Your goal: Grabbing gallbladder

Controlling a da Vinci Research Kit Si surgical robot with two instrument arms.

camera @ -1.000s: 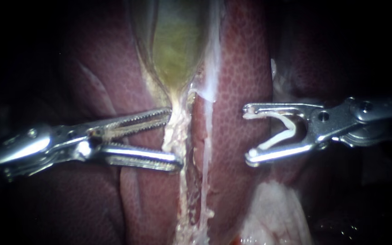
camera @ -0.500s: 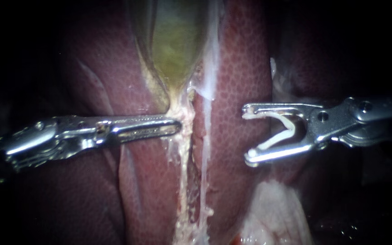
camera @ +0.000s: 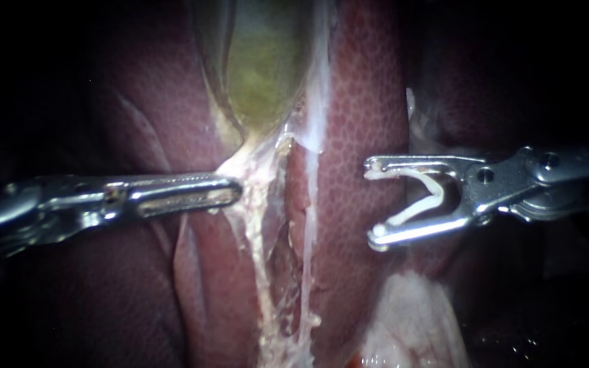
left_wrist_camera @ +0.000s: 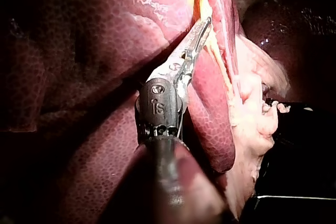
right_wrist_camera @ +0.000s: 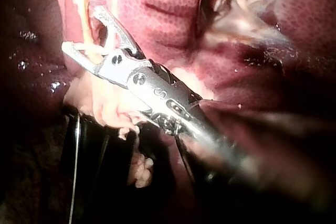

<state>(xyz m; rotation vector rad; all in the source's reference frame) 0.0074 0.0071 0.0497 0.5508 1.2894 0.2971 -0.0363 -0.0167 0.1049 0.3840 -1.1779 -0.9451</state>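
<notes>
L instrument [camera: 232,191]: pincer closed tight on pale tissue [camera: 257,167] just below gallbladder [camera: 260,68], tenting it sideways. R instrument [camera: 374,201]: pincer spread wide, white clip [camera: 436,193] seated touching both halves, over liver [camera: 366,102].

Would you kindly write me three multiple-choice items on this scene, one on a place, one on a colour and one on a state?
1. Where is the white clip?
A. In the right instrument's tip
B. On the gallbladder
C. In the left instrument's tip

2. What colour is the gallbladder?
A. Blue
B. Yellow-green
C. Black

3. What state is the left instrument in?
A. Wide open
B. Out of view
C. Shut on the pale tissue just below the gallbladder

Answers:
1 A: the white clip sits inside the right instrument's tip.
2 B: the gallbladder shows yellow-green against the red liver.
3 C: the left instrument clamps the pale tissue, which stretches taut toward it.
</notes>
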